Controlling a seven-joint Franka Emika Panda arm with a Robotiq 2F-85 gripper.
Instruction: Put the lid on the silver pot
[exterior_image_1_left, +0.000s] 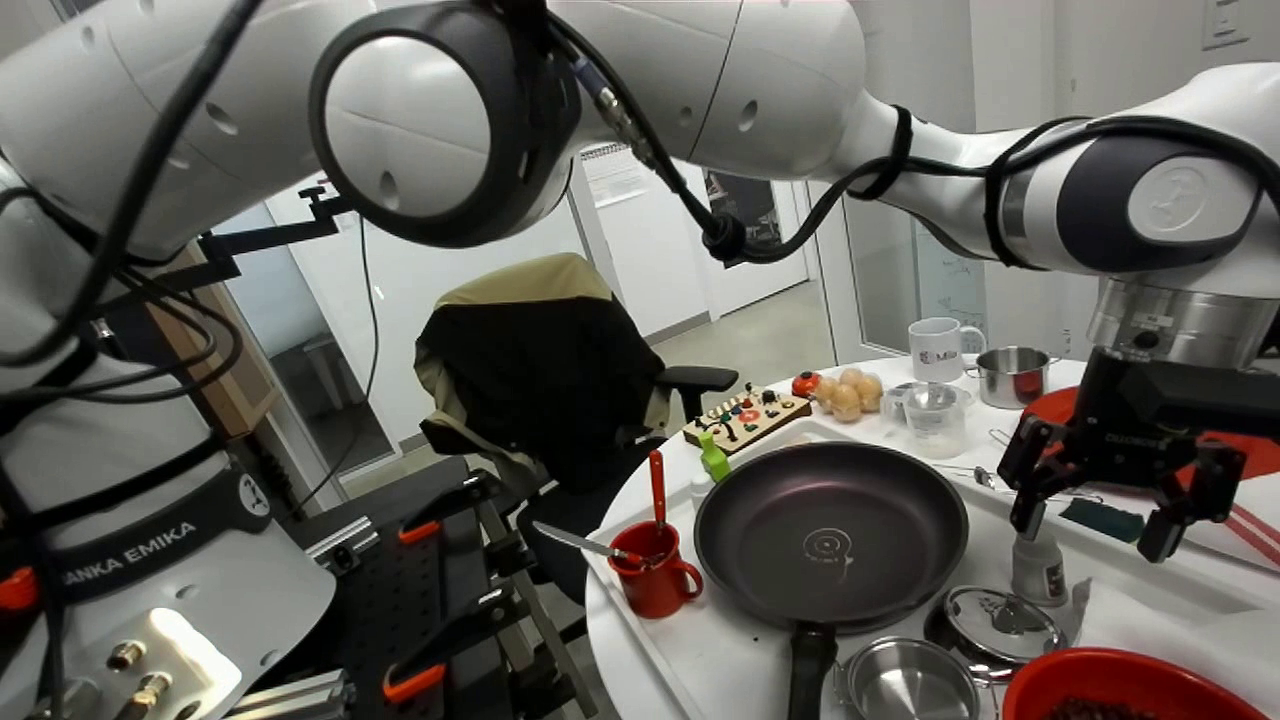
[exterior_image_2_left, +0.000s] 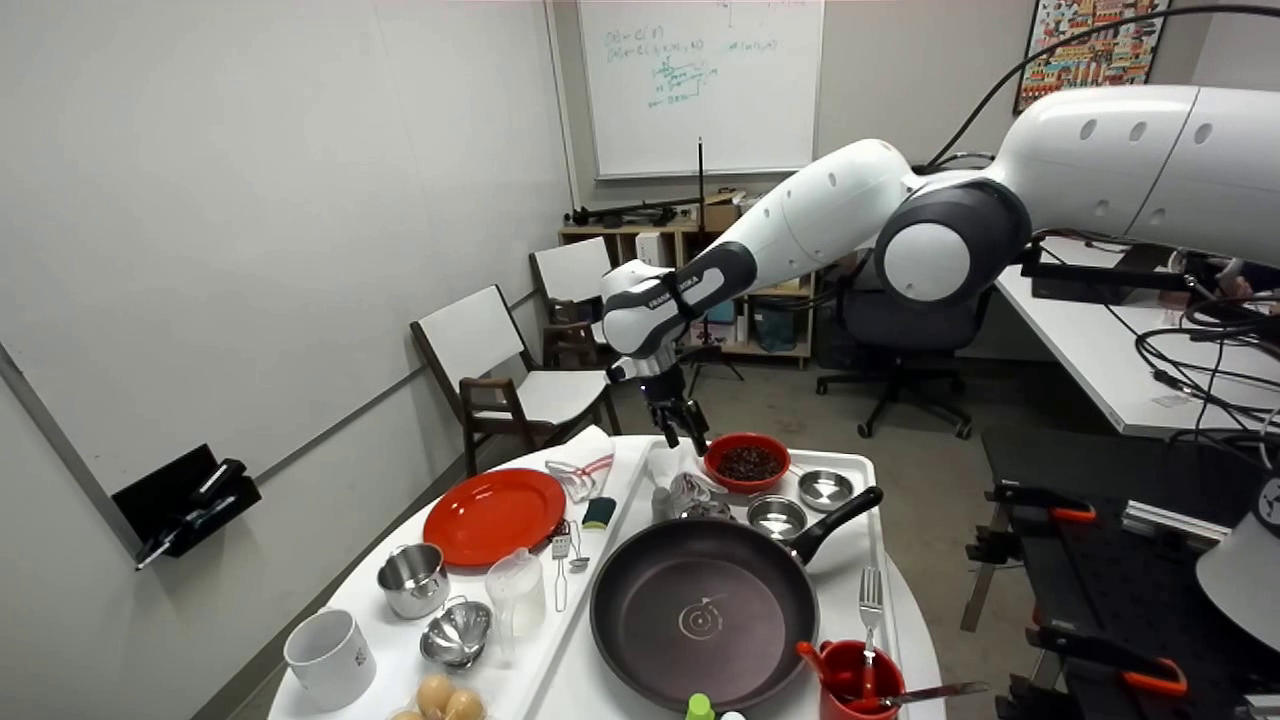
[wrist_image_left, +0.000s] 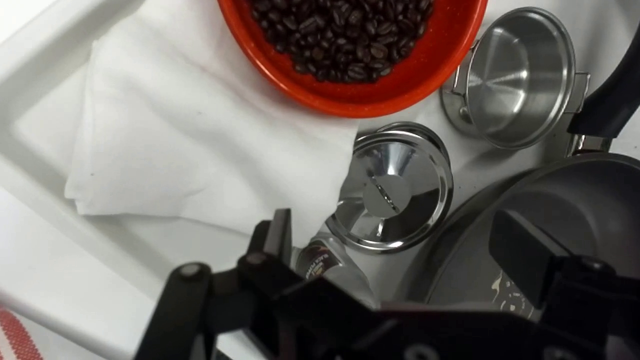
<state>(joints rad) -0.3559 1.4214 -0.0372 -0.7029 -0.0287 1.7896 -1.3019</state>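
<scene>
Gripper (exterior_image_1_left: 1095, 528) hangs above the tray (wrist_image_left: 50, 105), pointing down; jaws spread wide, released. Lid (wrist_image_left: 395, 200) in the tray, handle up, lying over a round metal piece (wrist_image_left: 427, 134) mostly hidden by it, kind unclear. In the wrist view the lid shows between and beyond the jaw tips. Cloth (wrist_image_left: 210, 140), folded, lies between the tray's wall and the lid, its edge hiding a bit of the lid's rim. Pot (wrist_image_left: 520, 75) stands open and upright in the tray, wire handles on two sides, just beside the bowl (wrist_image_left: 350, 100) of dark beans (wrist_image_left: 345, 45); contact with the bowl: cannot tell. Lid and pot apart, a strip of tray showing between them. Second pot (exterior_image_2_left: 826, 490), also open, near the first, by the tray's edge. Bottle (exterior_image_1_left: 1040, 572) just beside the lid; in an exterior view one jaw overlaps the bottle's top, touching or not unclear. Pan (exterior_image_2_left: 700, 620) fills much of the tray, its handle running past the pot, its rim just beside the lid. Red cup (exterior_image_1_left: 655, 585) near the pan holds a fork (exterior_image_2_left: 871, 612), upright, and a knife (exterior_image_1_left: 580, 541) sloping out over the cup's rim. On the tabletop (exterior_image_2_left: 400, 650) outside the tray: plate (exterior_image_2_left: 495, 515), mug (exterior_image_2_left: 330, 660), steel cup (exterior_image_2_left: 413, 582), clear jug (exterior_image_2_left: 517, 600), sponge (exterior_image_2_left: 599, 512)
</scene>
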